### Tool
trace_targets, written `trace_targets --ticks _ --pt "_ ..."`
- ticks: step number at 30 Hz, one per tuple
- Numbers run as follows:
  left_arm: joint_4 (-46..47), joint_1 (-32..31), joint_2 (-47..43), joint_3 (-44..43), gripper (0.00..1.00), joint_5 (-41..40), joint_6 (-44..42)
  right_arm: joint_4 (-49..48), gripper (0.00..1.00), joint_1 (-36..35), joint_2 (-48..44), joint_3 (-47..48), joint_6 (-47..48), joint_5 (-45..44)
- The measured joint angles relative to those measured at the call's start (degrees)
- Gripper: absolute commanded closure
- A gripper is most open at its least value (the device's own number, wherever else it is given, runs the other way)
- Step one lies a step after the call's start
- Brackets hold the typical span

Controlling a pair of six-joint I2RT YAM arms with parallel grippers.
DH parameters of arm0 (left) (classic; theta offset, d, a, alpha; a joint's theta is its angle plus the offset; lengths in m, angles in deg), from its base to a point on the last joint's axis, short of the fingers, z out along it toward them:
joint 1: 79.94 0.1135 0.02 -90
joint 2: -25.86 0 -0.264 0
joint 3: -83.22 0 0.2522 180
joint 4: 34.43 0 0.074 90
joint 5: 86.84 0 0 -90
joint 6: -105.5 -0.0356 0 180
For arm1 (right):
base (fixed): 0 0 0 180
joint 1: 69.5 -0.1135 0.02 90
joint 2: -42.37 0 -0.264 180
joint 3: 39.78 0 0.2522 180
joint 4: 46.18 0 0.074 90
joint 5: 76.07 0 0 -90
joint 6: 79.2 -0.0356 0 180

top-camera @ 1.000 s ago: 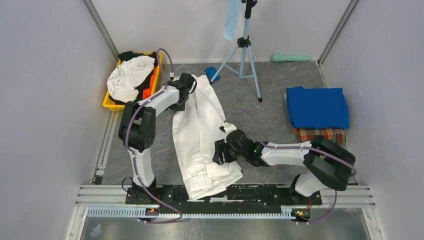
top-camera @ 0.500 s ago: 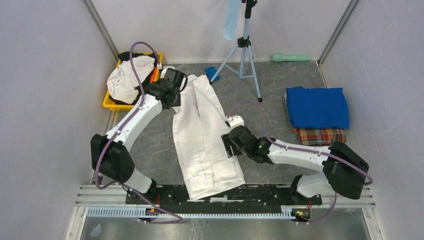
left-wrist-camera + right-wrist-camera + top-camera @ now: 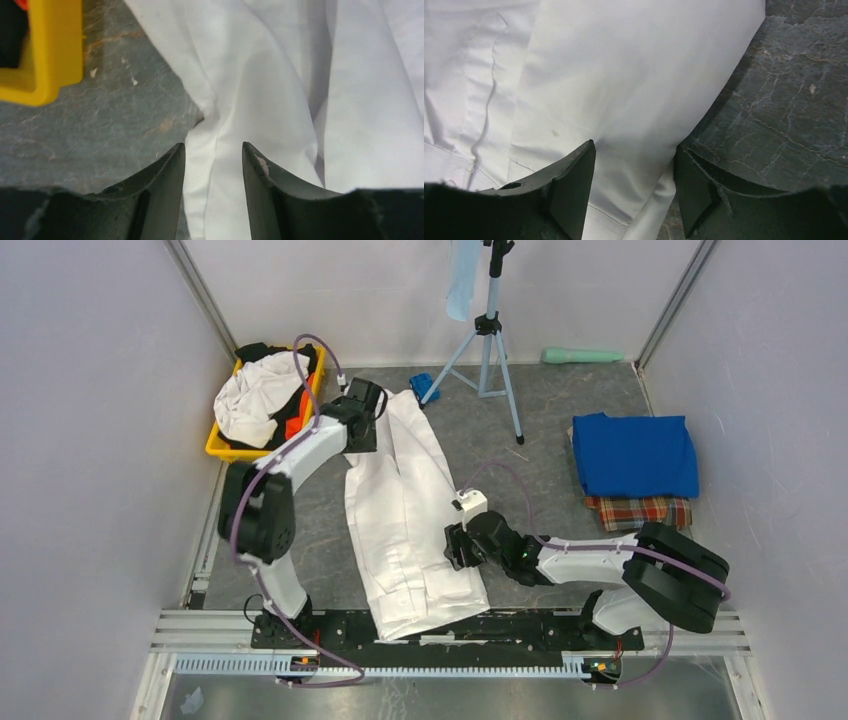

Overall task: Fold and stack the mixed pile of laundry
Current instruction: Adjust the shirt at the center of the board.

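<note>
A pair of white trousers [image 3: 405, 510] lies lengthwise on the surface [image 3: 545, 455], the left claw [image 3: 212, 146] at its far corner and the right claw [image 3: 635, 146] at its near edge both gaping over cloth, where a shallow pinch might drag it crooked.

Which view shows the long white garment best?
Top external: the white garment lies there full length. Left wrist shows only a creased patch beside the yellow bin corner; right wrist only a seamed patch and its edge on the table.
</note>
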Motion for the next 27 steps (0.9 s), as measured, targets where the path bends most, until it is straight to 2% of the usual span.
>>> trace_targets --ticks 4,9,14,18,22,23,25,27 --pt "1.2 2.4 13.4 -7.6 0.52 1.3 -0.2 -3.7 0.37 -1.8 -1.2 -2.6 -2.1 0.4" --pt "0.8 5.5 25.3 -16.6 0.52 3.3 -1.1 -6.3 0.37 -4.7 -0.6 -3.3 -3.8 1.6" --pt "-1.2 7.3 31.5 -27.1 0.51 4.2 -4.6 -6.6 0.36 -5.3 1.3 -1.5 -3.9 2.8" --pt "-3.9 8.2 37.2 -36.0 0.44 5.1 -7.7 -5.4 0.36 -5.4 3.8 1.4 -3.4 3.2" --pt "-6.3 8.4 40.1 -41.3 0.43 5.5 -9.9 -2.5 0.34 -5.5 6.1 5.0 -2.1 3.5" --pt "-6.7 8.4 40.2 -41.6 0.42 5.3 -9.9 -1.5 0.33 -5.4 6.4 5.8 -1.7 3.6" --pt "-7.9 8.4 40.1 -41.7 0.31 4.0 -9.9 0.8 0.31 -5.4 6.6 7.1 -0.7 4.1" --pt "-8.0 8.3 39.3 -40.7 0.14 3.2 -9.9 3.1 0.28 -5.5 6.6 8.2 0.3 4.1"
